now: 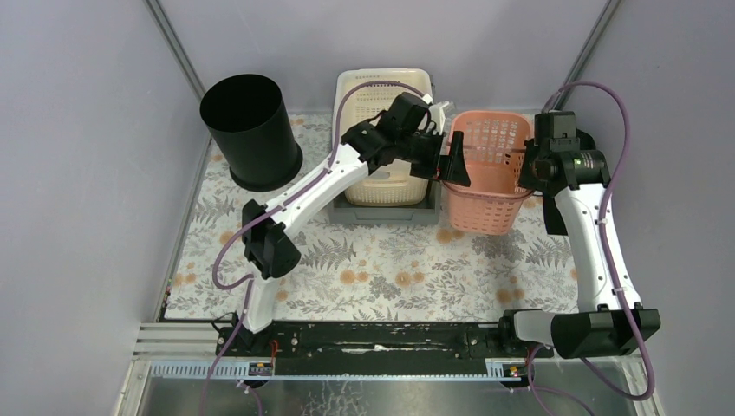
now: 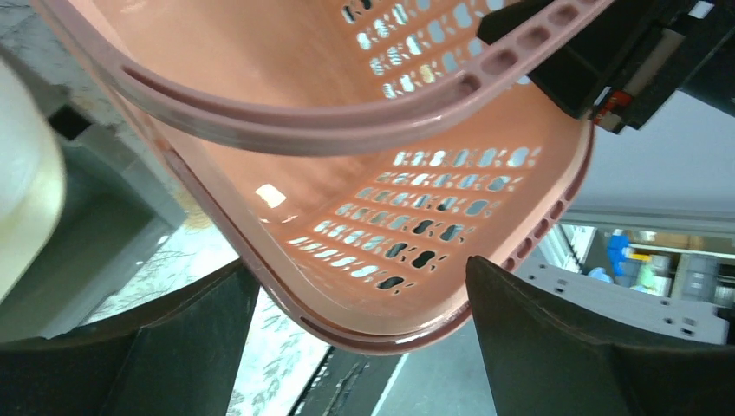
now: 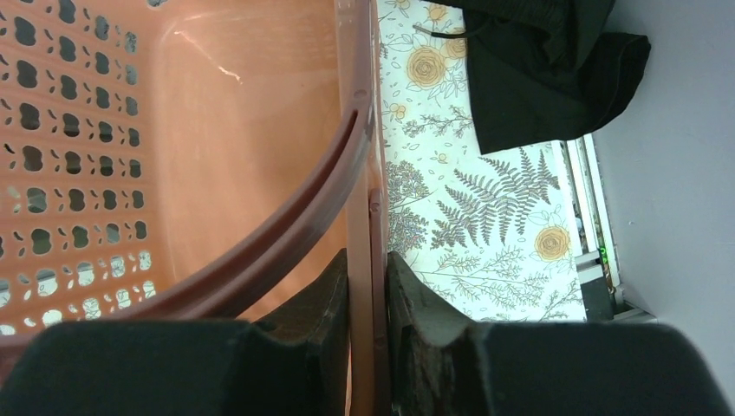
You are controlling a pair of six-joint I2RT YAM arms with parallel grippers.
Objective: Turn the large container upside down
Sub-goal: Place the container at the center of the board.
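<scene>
Floral counter (image 1: 373,269); pink basket (image 1: 485,186) just left of right end effector (image 3: 367,260) clamping its rim; left end effector (image 1: 452,166) wide open, empty.

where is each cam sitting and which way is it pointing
Top external: above and behind the arms, looking down on the table; both arms show, the left gripper and right gripper at the pink basket.
Left wrist: on the left wrist, looking into the basket's open mouth; its own spread fingers at the bottom.
Right wrist: on the right wrist, looking along the basket's rim; its own fingers pinch the wall.
Shared: all three show the basket; top and right wrist also the table.
</scene>
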